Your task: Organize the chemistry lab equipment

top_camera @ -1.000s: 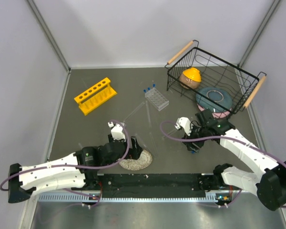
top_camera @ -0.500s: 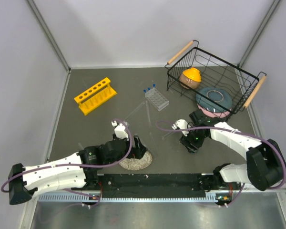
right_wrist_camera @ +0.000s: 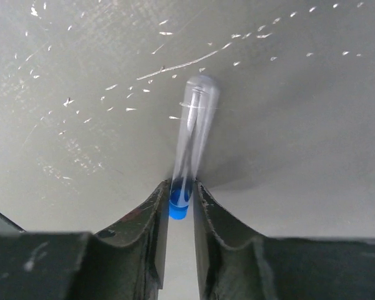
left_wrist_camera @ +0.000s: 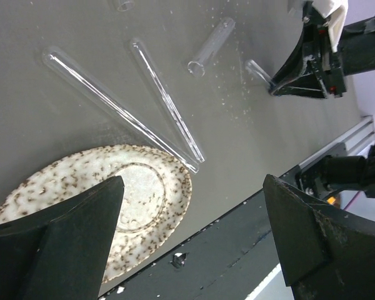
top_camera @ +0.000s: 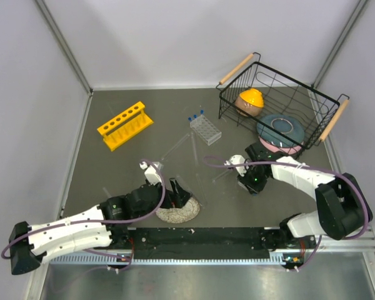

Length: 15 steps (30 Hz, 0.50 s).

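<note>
Blue-capped short clear vial (right_wrist_camera: 194, 131) sits pinched in my right gripper (right_wrist_camera: 180, 195), cap half hidden; left gripper (left_wrist_camera: 192, 181) gapes wide, its finger covering the speckled round disc (left_wrist_camera: 144, 190) at lower left.

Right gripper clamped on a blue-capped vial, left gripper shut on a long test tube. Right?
No: the left wrist view shows the left gripper open and empty; the long test tubes lie loose on the table. The right gripper is clamped on the blue-capped vial.

Yellow rack (top_camera: 125, 125), clear rack (top_camera: 205, 130) holding blue caps (top_camera: 195, 115), clear tubes (left_wrist_camera: 167, 100), clear vial (right_wrist_camera: 194, 137) with blue cap (right_wrist_camera: 179, 205), disc (left_wrist_camera: 144, 187) cream with brown speckles, black wire basket (top_camera: 228, 105) with tan handles (top_camera: 236, 69), orange bowl (top_camera: 250, 99), teal plate (top_camera: 276, 125), dark grey table (top_camera: 175, 106) white-flecked.
</note>
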### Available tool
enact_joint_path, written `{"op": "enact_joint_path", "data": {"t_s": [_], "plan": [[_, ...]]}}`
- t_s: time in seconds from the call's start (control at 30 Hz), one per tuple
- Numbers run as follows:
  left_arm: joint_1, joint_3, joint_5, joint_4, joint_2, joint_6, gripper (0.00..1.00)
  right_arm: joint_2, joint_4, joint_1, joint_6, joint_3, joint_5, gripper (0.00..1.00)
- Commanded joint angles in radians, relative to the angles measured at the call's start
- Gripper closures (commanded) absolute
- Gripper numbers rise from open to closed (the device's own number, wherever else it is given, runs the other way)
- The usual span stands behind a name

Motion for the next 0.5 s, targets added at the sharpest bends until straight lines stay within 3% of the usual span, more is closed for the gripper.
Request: {"op": "enact_joint_path", "data": {"t_s": [0.0,0.27,0.47], "plan": [[0.028,-0.045,0.046,0.152,-0.031,-0.054,0.01,0.023,0.012,0.006,0.009,0.011,-0.027,0.84],[0.137,-0.054,0.265,0.319,0.075,-0.084,0.01,-0.045,-0.042,0.011,-0.093,0.071,-0.14,0.98],[0.18,0.022,0.371,0.35,0.196,-0.037,0.01,-0.161,-0.096,0.087,-0.247,0.095,-0.255,0.98]]}}
